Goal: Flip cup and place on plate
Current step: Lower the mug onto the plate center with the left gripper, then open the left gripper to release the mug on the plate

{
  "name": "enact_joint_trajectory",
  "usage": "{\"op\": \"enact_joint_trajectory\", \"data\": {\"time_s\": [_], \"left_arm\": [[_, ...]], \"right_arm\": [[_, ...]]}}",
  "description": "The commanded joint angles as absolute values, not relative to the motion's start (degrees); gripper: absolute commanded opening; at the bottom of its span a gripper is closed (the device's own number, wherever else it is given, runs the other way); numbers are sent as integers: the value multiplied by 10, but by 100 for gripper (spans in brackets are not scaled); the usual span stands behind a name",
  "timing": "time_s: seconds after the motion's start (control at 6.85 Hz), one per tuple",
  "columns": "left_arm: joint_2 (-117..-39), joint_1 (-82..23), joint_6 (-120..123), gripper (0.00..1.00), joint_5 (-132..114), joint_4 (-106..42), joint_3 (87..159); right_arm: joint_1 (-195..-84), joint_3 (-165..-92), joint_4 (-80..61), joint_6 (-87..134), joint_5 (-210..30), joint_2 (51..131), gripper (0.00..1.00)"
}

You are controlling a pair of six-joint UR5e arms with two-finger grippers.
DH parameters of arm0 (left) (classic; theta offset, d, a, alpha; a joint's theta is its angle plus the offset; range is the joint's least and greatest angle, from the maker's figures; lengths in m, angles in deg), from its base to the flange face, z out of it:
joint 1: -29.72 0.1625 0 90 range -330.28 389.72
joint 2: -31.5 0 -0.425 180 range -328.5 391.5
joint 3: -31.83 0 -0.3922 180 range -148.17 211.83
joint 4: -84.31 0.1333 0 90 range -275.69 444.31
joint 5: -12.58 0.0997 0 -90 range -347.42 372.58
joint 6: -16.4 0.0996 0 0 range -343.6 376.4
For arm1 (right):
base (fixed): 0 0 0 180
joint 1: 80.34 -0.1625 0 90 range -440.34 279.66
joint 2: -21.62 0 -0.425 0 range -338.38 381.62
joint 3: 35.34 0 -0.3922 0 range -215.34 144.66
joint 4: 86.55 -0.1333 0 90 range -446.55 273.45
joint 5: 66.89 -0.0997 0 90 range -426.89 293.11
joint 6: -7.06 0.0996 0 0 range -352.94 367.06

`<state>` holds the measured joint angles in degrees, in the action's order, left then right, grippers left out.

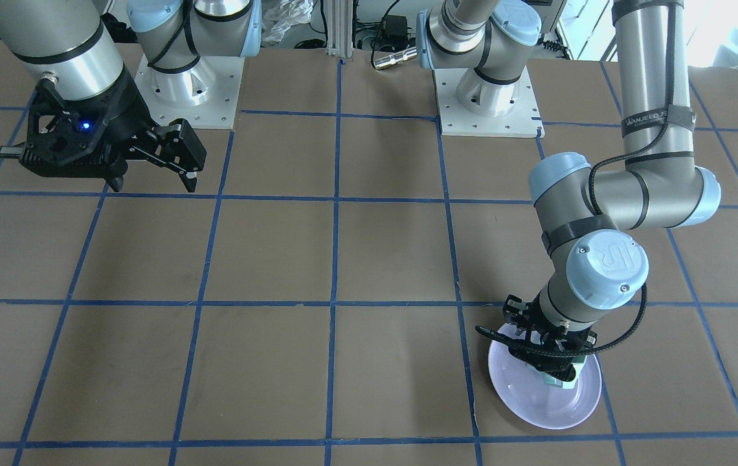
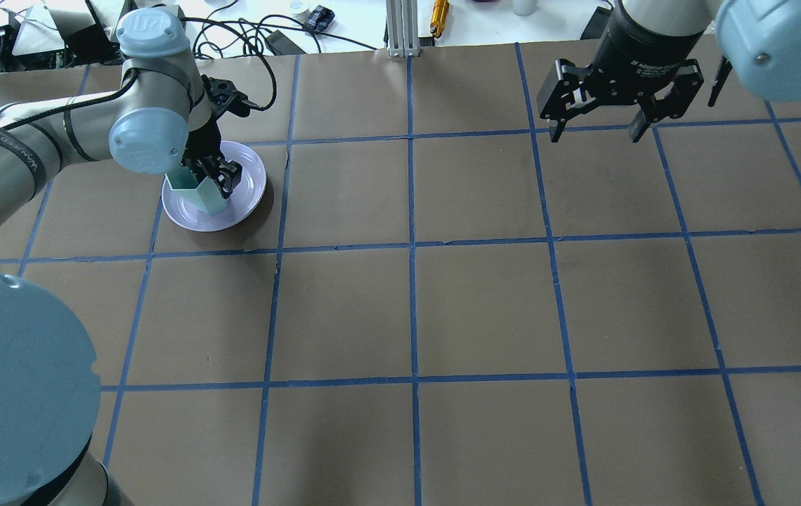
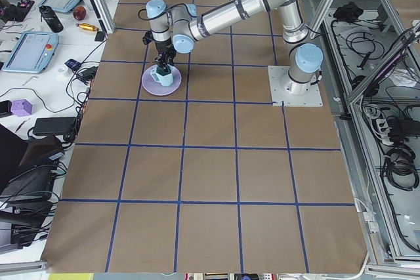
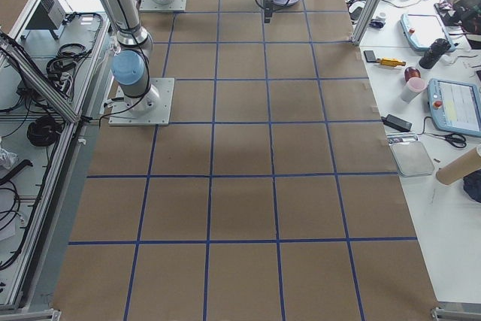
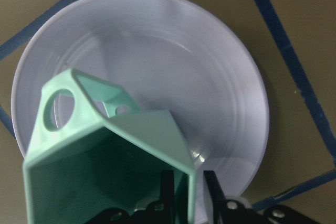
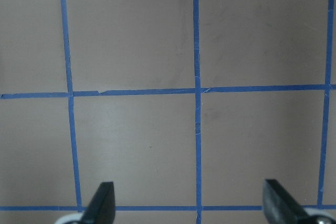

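The pale mint-green cup (image 2: 198, 191) is upright, mouth up, over the lavender plate (image 2: 249, 184). My left gripper (image 2: 216, 177) is opening at the cup's rim wall, one finger inside and one outside, as the left wrist view shows with the cup (image 5: 105, 145) over the plate (image 5: 199, 77). I cannot tell whether the cup's base touches the plate. The front view shows the left gripper (image 1: 560, 370) and plate (image 1: 537, 401), with the cup (image 1: 566, 377) mostly hidden. My right gripper (image 2: 598, 130) is open and empty, hovering high over the table's far right; it also shows in the right wrist view (image 6: 186, 208).
The table is brown with a blue tape grid (image 2: 411, 246). Cables, a yellow tool (image 2: 439, 13) and other items lie beyond the far edge. The arm bases (image 1: 487, 107) stand at the robot's side.
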<state>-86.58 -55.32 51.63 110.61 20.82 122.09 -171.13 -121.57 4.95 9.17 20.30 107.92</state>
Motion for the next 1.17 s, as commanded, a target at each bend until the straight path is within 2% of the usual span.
{"op": "enact_joint_trajectory", "data": {"time_s": [0.0,0.58,1.02], "left_arm": [[-824,-555,515,100,1087,175,1223],[-679,-556,430,100,1073,21,1220],[-622,-565,288,100,1029,-71,1205]], "right_arm": [[-1711,-1216,49,92,203,1079,100],[-1711,-1216,49,92,203,1079,100],[-1711,-1216,49,92,203,1079,100]]}}
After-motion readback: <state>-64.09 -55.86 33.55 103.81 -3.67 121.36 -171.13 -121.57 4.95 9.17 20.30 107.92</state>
